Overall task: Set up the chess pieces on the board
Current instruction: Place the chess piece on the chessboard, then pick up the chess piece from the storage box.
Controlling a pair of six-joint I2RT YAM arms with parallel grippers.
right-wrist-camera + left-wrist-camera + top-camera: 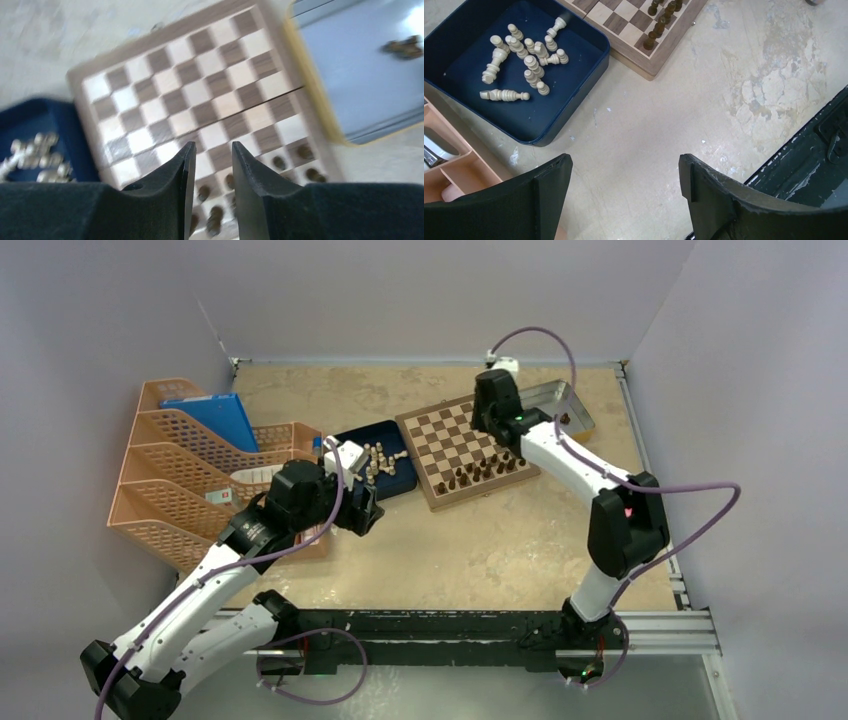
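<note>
The table (pixel 500 540) carried everything. At its left side stood an orange file rack (pixel 170 480), and the board (pixel 440 440) lay turned at an angle near the middle of the far part. A dark blue tray (pixel 454 65) was just beside the board's left corner, and a silver tin (pixel 565 400) was beside its right corner.

The left tool (pixel 624 162) hung over bare table near the tray, its jaws wide apart and empty. The right tool (pixel 212 147) hovered above the board with only a narrow gap between its jaws and nothing in it.

The dark chess pieces (pixel 480 473) stood on the two near rows of the board. A few dark pieces (pixel 402 46) lay in the tin. The cream pieces (pixel 524 60) lay in a heap in the tray.

I judge the dark side was almost finished. The next move probably called for the right tool to go over the tin, open more, and pick one of the remaining pieces for its free square.
</note>
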